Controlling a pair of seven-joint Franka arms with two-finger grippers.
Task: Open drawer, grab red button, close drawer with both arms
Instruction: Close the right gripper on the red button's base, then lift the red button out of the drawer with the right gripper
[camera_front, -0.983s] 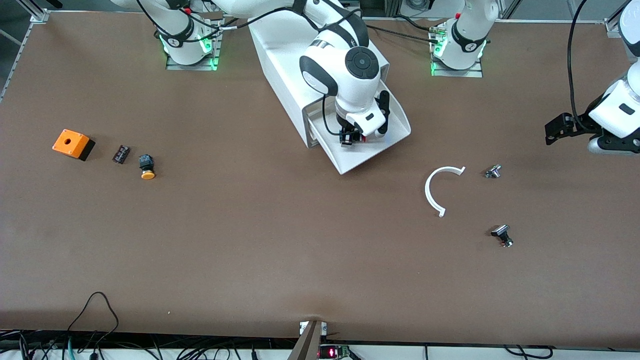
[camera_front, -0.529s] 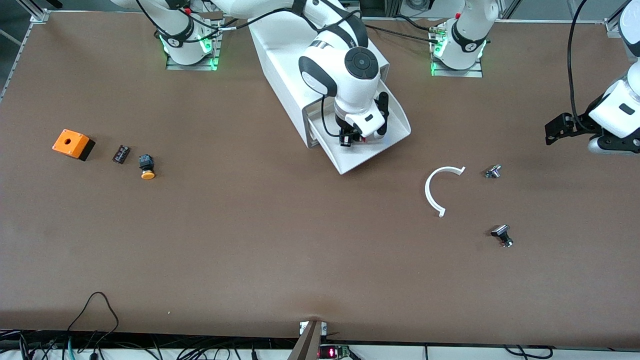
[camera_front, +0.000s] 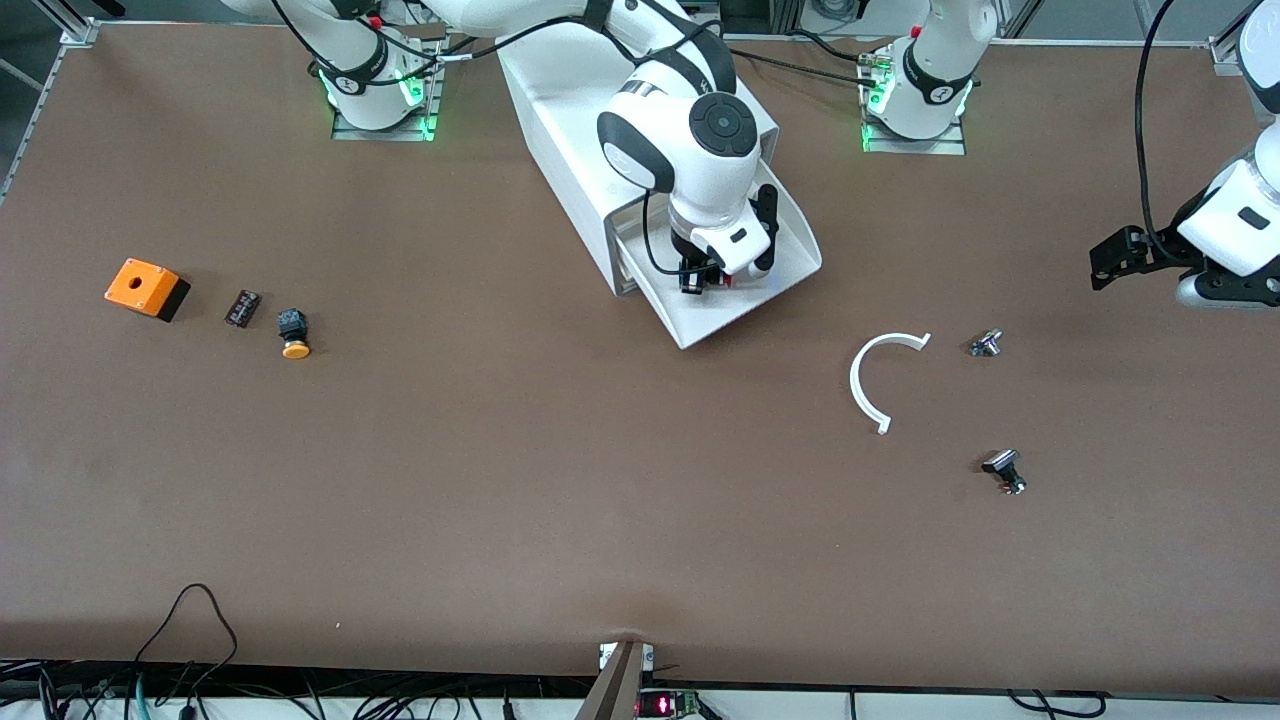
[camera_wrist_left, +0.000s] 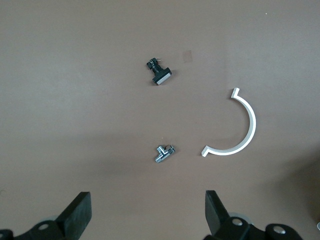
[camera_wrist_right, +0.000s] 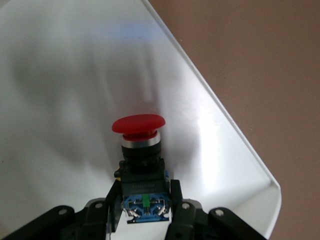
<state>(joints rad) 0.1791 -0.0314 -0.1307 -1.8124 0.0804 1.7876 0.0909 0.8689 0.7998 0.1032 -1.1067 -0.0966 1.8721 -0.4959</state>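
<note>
- Fingers (camera_wrist_right: 112, 212) of the right gripper (camera_front: 703, 281) are clamped on the button (camera_wrist_right: 139, 145), black body pinched, red cap sticking out, over the pulled-out drawer (camera_front: 730, 310).
- Left gripper (camera_wrist_left: 148, 222) waits wide open, holding nothing, over the desk (camera_front: 560, 480) at its arm's end.
- Front view barely shows the button; the right wrist view shows it plainly.

The drawer (camera_wrist_right: 225, 150) looked like smooth white plastic with a soft sheen, and the button (camera_wrist_right: 139, 150) had a glossy red cap over a bright metal ring and a black plastic body. The table (camera_front: 500, 480) was matt brown; the small fitting (camera_wrist_left: 163, 153) on it looked like shiny metal.
</note>
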